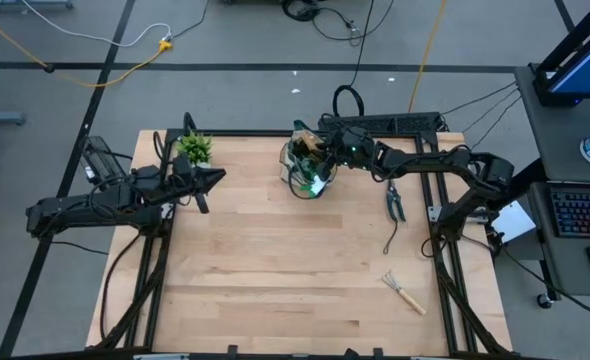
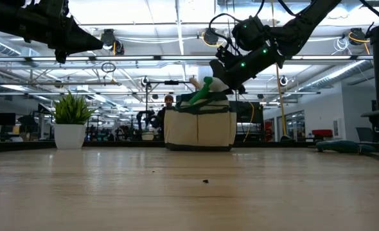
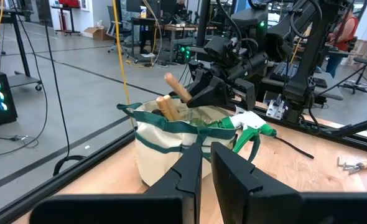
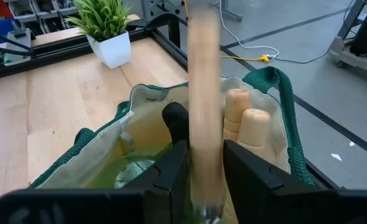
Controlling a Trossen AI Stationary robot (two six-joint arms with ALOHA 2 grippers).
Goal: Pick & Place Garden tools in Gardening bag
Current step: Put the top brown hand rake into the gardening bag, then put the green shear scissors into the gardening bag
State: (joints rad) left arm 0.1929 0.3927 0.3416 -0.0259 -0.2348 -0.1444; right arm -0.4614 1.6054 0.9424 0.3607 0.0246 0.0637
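The beige gardening bag [image 1: 307, 168] with green trim stands at the table's far middle. Two wooden handles [image 4: 242, 121] stick up out of it, and the green spray bottle [image 3: 253, 126] with its white nozzle lies over the bag's rim. My right gripper [image 4: 204, 163] is over the bag's opening, shut on a wooden-handled tool [image 4: 204, 81]. Teal-handled pruning shears [image 1: 395, 203] and a hand rake [image 1: 404, 291] lie on the table's right side. My left gripper [image 1: 213, 178] hangs shut and empty at the far left, beside the potted plant [image 1: 195, 149]. My right gripper pinches the tool's wooden handle [image 4: 204, 140] between its two fingers, coming slanting down from the table's right side. The handle's free end [image 3: 173, 83] sticks out past the fingers, tilted, above the bag's opening. The tool's metal end is hidden behind the gripper.
The small green potted plant [image 2: 70, 123] in a white pot stands at the table's far left corner. Bare wooden tabletop [image 1: 275, 270] spreads over the near half. The black frame rails [image 1: 445, 240] run along the table's sides.
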